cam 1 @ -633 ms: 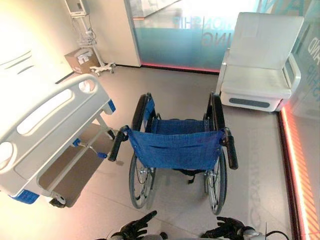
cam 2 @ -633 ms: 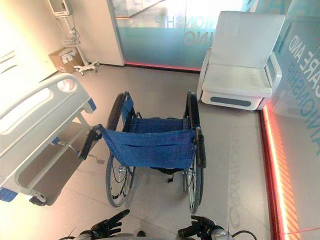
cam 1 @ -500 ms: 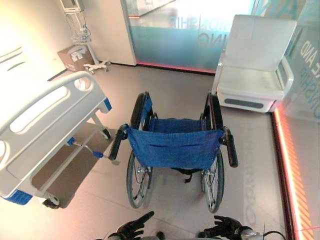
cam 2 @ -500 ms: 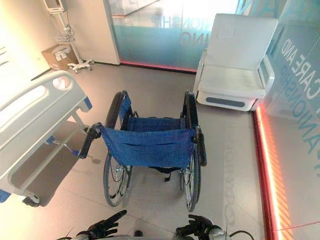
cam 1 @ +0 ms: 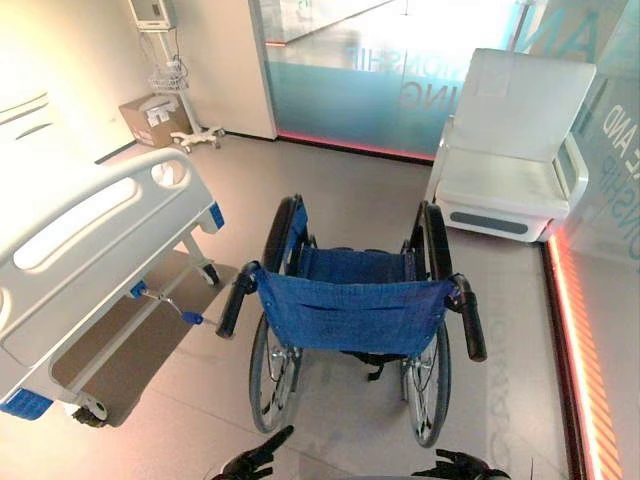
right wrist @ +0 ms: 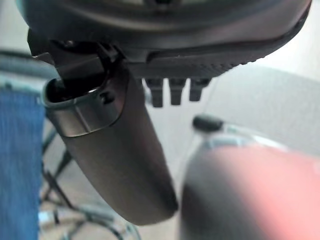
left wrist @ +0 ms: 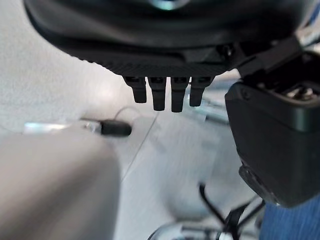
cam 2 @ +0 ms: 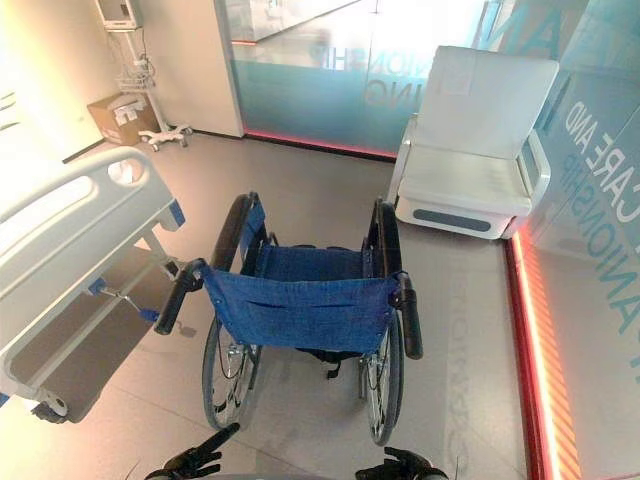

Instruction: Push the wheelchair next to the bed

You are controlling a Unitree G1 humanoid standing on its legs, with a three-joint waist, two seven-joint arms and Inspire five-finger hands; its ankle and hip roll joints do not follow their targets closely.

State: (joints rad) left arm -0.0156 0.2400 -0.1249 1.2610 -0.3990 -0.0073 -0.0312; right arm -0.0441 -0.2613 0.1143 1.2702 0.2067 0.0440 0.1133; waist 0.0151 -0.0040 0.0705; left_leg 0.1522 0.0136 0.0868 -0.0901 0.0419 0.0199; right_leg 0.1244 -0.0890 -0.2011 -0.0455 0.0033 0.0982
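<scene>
A wheelchair (cam 1: 350,315) with a blue cloth back and black push handles stands in the middle of the floor, its back towards me. The white hospital bed (cam 1: 90,225) is to its left, a narrow gap of floor away from the left wheel. My left hand (cam 1: 258,460) is low at the near edge, fingers straight and pointing at the chair, well short of the left handle (cam 1: 232,305). My right hand (cam 1: 452,467) is beside it, relaxed, below the right handle (cam 1: 472,320). Both hands hold nothing. The blue cloth (left wrist: 295,222) shows past the left hand's fingers.
A white armchair (cam 1: 515,150) stands at the back right against a glass wall (cam 1: 380,70). A cardboard box (cam 1: 150,112) and a wheeled stand (cam 1: 185,100) are in the far left corner. A red light strip (cam 1: 575,340) runs along the floor on the right.
The whole picture has shifted, so the camera moved. Both hands now show lower, at the bottom edge. The wheelchair and the bed keep the same places relative to each other.
</scene>
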